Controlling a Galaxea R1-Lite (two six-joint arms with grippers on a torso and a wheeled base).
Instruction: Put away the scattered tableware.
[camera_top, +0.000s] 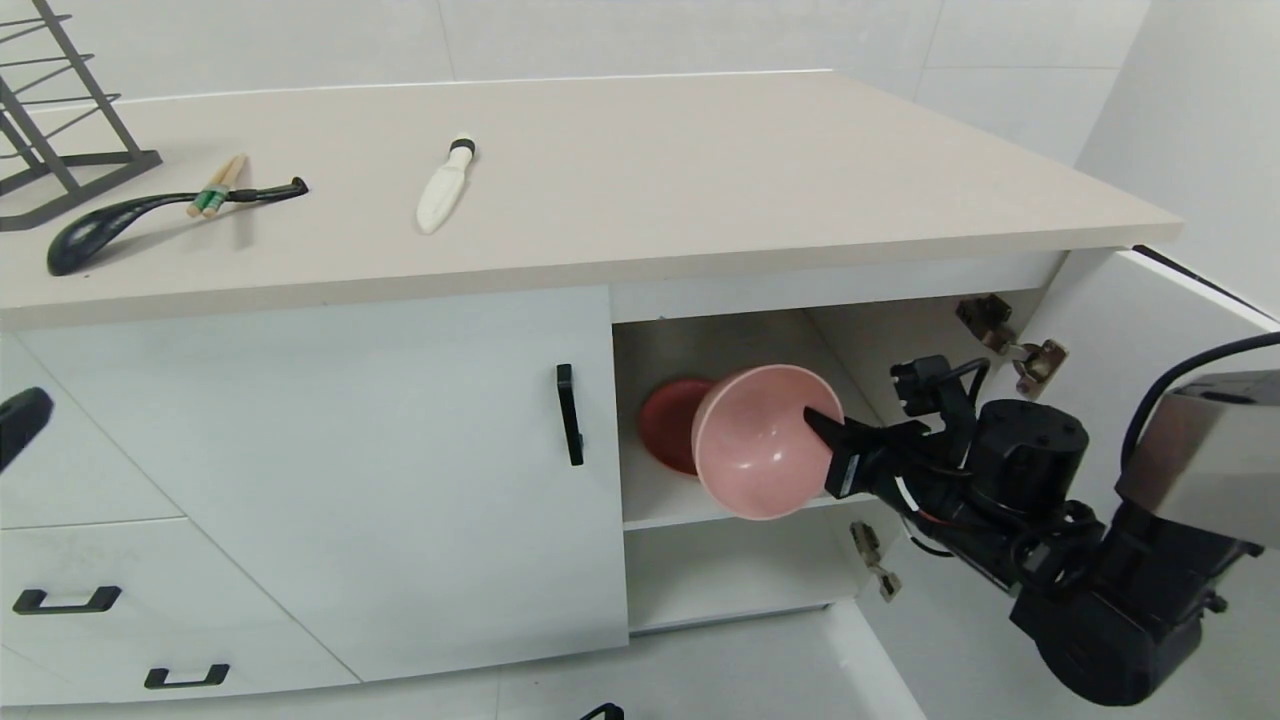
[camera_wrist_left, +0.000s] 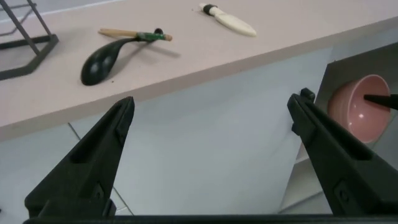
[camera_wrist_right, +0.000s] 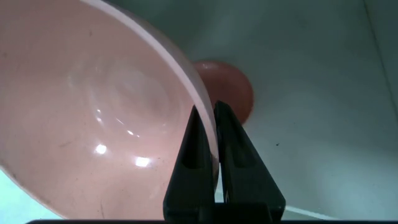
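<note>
While the R claw (camera_top: 825, 425) is clenched on the rim of the pink bowl (camera_top: 760, 445), one finger inside & one outside, the bowl hangs on edge at the mouth of the open cupboard, just over the front of the upper shelf (camera_top: 670, 508); can't tell if its lower rim touches the board. Key relation: bowl lies left of the claw and a bit farther in, open side turned right/near toward the claw, base turned to the cupboard's inside. So its axis runs roughly sideways, not up-down. My read: it needs tipping back level and carrying farther in before release, else it may roll or slide off the front lip. Red dish (camera_top: 668, 425) sits farther back on the same shelf, to the left, just behind the bowl; touching or not, can't tell. Landing room is prob. right of / in front of it, or nested on top. R arm is the one at the shelf; L claw (camera_wrist_left: 214, 99) is released, jaws wide, in front of the closed left door, well apart from the bowl & nearer the counter (camera_top: 700, 170) items. Not yet put away: spoon (camera_top: 100, 230) w/ chopsticks (camera_top: 217, 187) across its handle, and knife (camera_top: 445, 190) to their right, all on the counter's left part.
</note>
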